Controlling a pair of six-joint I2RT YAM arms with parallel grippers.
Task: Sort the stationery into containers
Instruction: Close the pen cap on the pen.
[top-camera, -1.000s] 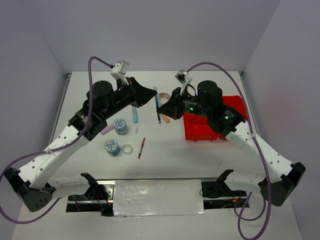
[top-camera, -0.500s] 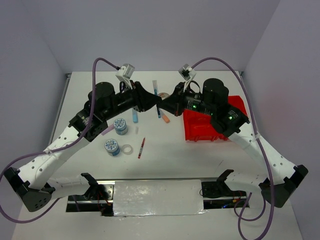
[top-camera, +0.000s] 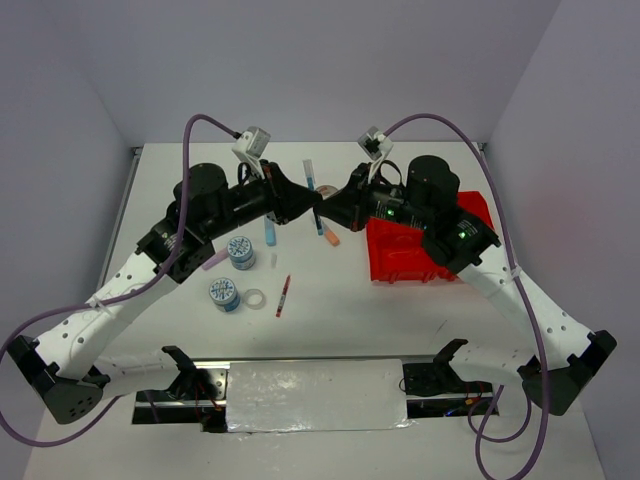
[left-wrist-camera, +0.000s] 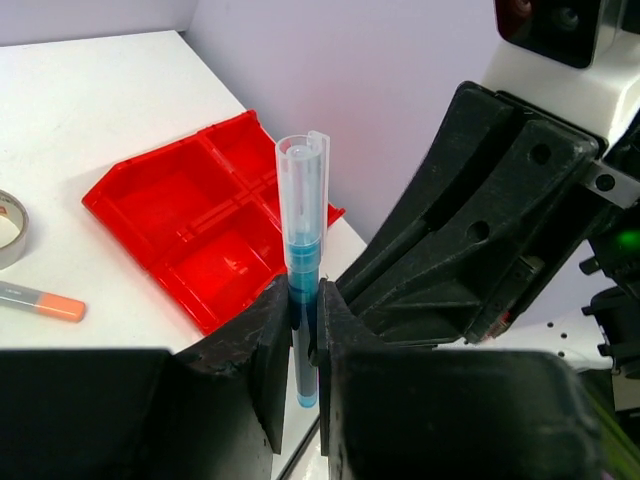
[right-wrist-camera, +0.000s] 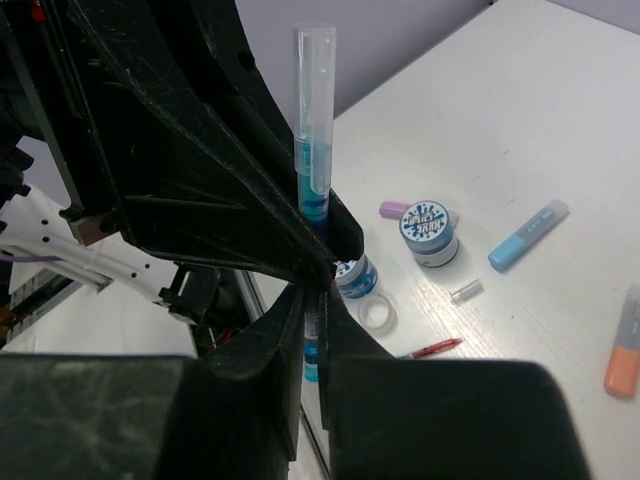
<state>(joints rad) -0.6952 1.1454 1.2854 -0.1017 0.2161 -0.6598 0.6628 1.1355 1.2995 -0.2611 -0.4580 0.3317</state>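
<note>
- While my left tool (left-wrist-camera: 305, 310) is clamped on the upright pen (left-wrist-camera: 302, 220), I see it held above the counter (top-camera: 330, 320).
- My right tool (right-wrist-camera: 312, 320) pinches the same pen, beside the bin (top-camera: 400, 270).

White desk (top-camera: 340, 330) carries red bin tray (top-camera: 404, 271), two jars with patterned lids, clear tape ring (top-camera: 255, 298), red pen (top-camera: 283, 295), light-blue marker (top-camera: 270, 233), orange marker (top-camera: 331, 238), lilac marker (top-camera: 213, 262).

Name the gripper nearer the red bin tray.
Right. The right gripper sits just left of the red bin tray; the left gripper is farther left, beyond the blue pen.
</note>
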